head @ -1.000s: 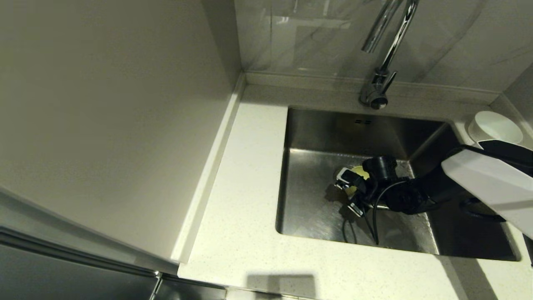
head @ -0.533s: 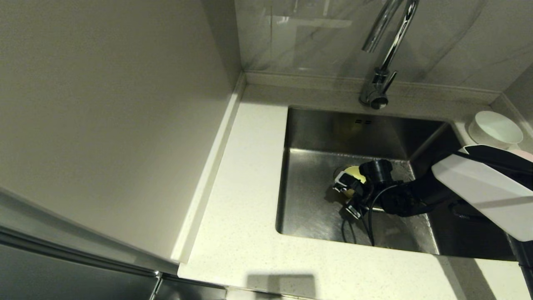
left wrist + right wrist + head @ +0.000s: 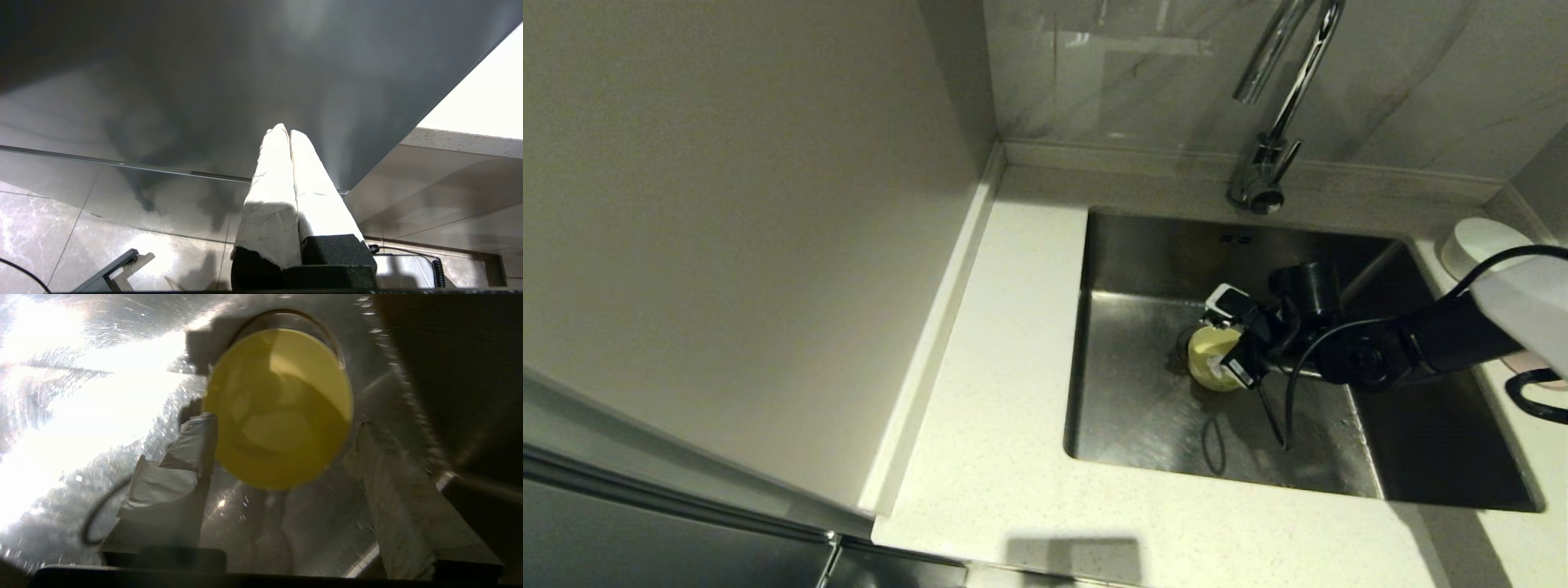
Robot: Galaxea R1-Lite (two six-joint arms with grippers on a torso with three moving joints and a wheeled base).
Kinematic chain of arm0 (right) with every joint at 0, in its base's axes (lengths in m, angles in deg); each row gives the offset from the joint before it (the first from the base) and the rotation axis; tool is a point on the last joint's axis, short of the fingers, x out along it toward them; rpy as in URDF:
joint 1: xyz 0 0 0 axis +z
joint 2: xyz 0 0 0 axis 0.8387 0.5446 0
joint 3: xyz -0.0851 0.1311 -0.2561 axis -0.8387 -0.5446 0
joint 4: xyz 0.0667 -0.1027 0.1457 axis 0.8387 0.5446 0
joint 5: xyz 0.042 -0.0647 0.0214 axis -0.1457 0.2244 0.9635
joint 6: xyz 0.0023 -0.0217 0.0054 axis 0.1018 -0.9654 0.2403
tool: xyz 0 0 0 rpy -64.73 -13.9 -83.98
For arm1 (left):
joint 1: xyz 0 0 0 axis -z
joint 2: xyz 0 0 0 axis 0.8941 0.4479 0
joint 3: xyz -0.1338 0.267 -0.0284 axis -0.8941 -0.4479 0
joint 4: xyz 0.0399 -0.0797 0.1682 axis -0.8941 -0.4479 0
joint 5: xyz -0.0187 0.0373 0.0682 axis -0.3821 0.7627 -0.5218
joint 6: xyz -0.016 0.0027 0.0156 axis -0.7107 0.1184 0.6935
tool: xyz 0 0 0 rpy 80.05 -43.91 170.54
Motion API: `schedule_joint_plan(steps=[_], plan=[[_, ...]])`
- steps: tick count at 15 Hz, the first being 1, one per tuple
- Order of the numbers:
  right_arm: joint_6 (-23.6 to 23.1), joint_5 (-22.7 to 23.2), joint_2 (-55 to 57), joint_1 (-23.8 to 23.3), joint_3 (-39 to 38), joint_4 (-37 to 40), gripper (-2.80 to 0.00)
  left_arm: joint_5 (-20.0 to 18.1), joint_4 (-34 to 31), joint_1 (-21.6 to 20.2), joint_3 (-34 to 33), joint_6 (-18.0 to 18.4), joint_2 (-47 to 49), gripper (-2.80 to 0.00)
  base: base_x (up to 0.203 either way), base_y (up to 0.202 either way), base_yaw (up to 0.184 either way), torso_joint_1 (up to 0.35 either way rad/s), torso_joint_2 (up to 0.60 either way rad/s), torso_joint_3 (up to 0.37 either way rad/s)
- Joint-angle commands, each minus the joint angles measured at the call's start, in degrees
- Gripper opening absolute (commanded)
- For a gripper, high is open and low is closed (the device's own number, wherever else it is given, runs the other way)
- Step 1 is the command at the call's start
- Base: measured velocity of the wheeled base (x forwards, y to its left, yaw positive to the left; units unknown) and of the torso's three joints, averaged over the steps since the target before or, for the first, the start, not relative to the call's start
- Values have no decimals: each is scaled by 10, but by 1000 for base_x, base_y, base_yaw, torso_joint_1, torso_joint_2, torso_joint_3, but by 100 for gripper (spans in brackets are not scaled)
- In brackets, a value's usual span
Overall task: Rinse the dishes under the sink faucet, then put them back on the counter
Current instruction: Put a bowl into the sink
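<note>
The yellow-green bowl [image 3: 1211, 361] stands upright on the sink [image 3: 1143, 408] floor over the drain, its opening facing up. In the right wrist view the bowl [image 3: 282, 408] shows between the tips of the wide-open right gripper [image 3: 284, 421]. Both fingers are above it, clear of its rim. The white bowl [image 3: 1478, 238] rests on the counter [image 3: 996, 367] at the far right, partly hidden by my right arm. Under that arm a pale pink sliver [image 3: 1534, 365] shows. The left gripper [image 3: 286, 132] is shut and empty, parked before a grey cabinet front.
The chrome faucet [image 3: 1282, 90] rises behind the sink, its spout above the sink's back middle. A tall cabinet side [image 3: 727, 245] walls off the left. The arm's black cable [image 3: 1278, 416] hangs down to the sink floor.
My right gripper has risen and drawn back toward the sink's rear right. The yellow-green bowl, mostly covered before, now shows upright below the fingers.
</note>
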Motion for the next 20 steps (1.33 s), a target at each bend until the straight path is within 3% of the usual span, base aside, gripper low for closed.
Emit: schedule_joint_plan(steps=[1,5,10,12,15,16,20], plan=[[0,6,-103,-11,-37,15,0,0,0,0,0,0,-1,-280,0,0,0,0,0,0],[71,11,-256,-46,-64,172,0,0,0,0,0,0,-1,-280,0,0,0,0,0,0],[197,10,-407,-174,-59,503,0,0,0,0,0,0,-1,-280,0,0,0,0,0,0],[234,8,-434,-214,-63,539,0,0,0,0,0,0,-1,-280,0,0,0,0,0,0],[250,3,-418,-251,-51,533,0,0,0,0,0,0,-1,-280,0,0,0,0,0,0],[250,-7,-411,-258,-49,521,-280,0,0,0,0,0,-1,-280,0,0,0,0,0,0],[246,-16,-402,-269,-53,470,-280,0,0,0,0,0,-1,-280,0,0,0,0,0,0]])
